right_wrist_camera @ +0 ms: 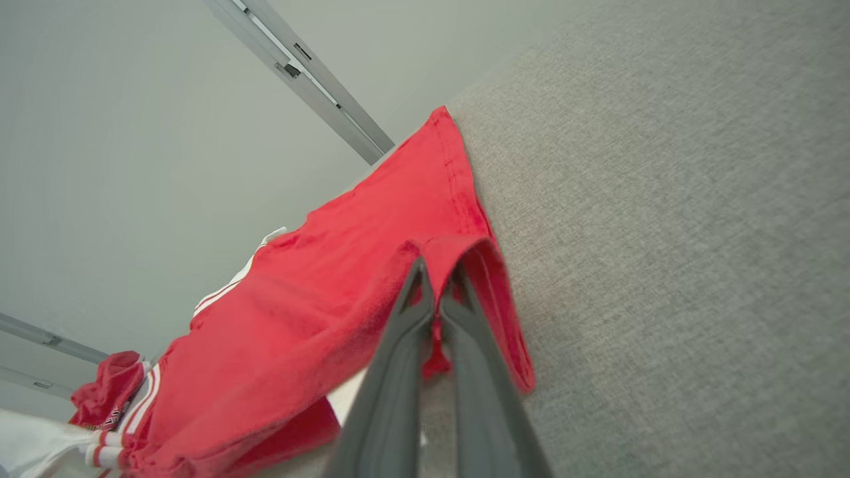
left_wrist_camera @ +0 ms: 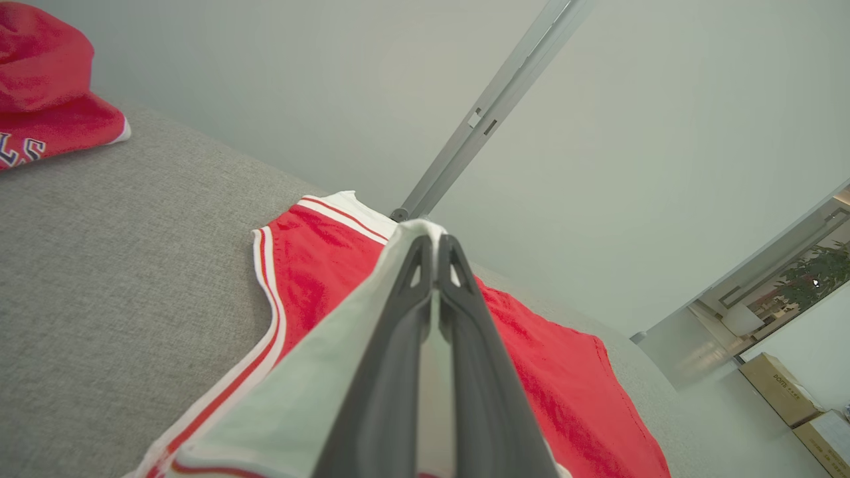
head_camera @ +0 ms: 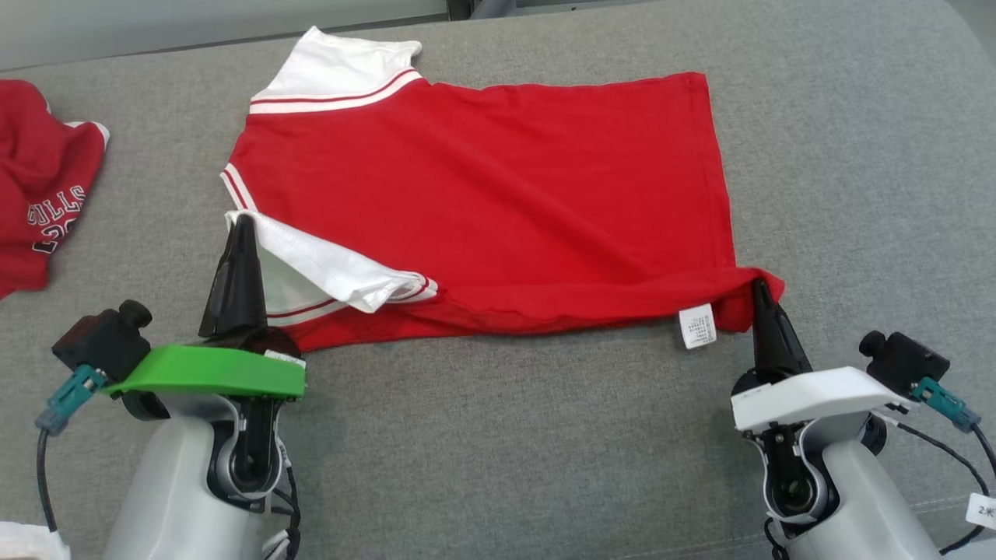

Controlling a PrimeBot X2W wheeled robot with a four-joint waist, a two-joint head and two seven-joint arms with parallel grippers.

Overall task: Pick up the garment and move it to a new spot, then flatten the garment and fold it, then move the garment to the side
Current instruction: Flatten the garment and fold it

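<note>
Closest to the head camera were the two forearms, near the front edge of the grey padded surface. The left gripper had its jaws pressed together on the white sleeve, pinching its edge. The left wrist view showed pale cloth draped over the closed fingertips. The right gripper was likewise clamped, pinching the near right corner of the red hem, beside the white care label.

The garment, red with white striped sleeves, lay spread across the middle of the surface. Its far side was flat and its near edge was raised slightly at both pinch points. A second red garment lay crumpled at the left edge, well apart.

This looked like the start of the fold, with the near long edge to be carried over toward the far one. To do it well, both arms should rise together and keep the cloth lightly taut between them, so the edge travels as one straight line. The left hold was on the sleeve rather than the body, so the body might lag or bunch there. Travel should be slow, the edge should be laid just inside the near side, well short of the far edge, and the jaws should part only once the cloth rests.
</note>
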